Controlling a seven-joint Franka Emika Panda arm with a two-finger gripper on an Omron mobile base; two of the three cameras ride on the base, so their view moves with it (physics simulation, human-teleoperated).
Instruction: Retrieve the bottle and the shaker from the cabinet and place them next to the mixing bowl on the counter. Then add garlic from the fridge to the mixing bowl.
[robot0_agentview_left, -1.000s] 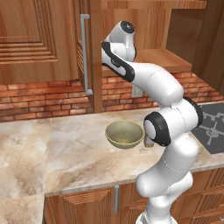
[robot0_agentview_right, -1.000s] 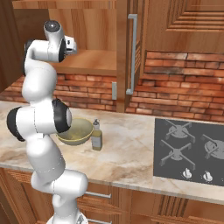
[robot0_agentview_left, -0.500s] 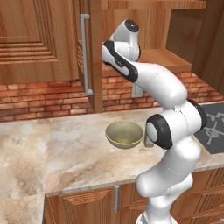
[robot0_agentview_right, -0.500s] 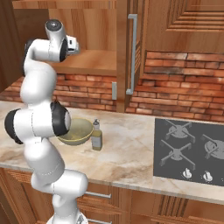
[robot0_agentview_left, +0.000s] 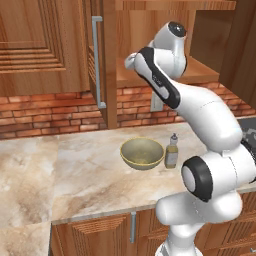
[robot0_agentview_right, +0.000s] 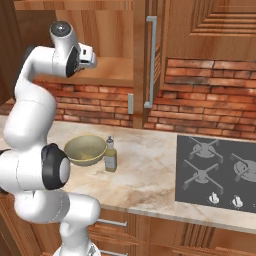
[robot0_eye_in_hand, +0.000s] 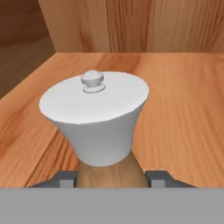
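Centre of the hand view, the upright shaker stands on the cabinet shelf, its brown base pinched between the jaws.

- Your arm rises from the base, bends at the dark elbow, and reaches up and forward.
- The wrist is tilted, so the hand points forward and down.
- In the hand view, your gripper has its two fingers pressed against the brown lower half of the shaker; it looks clamped, though the tips are partly cut off.
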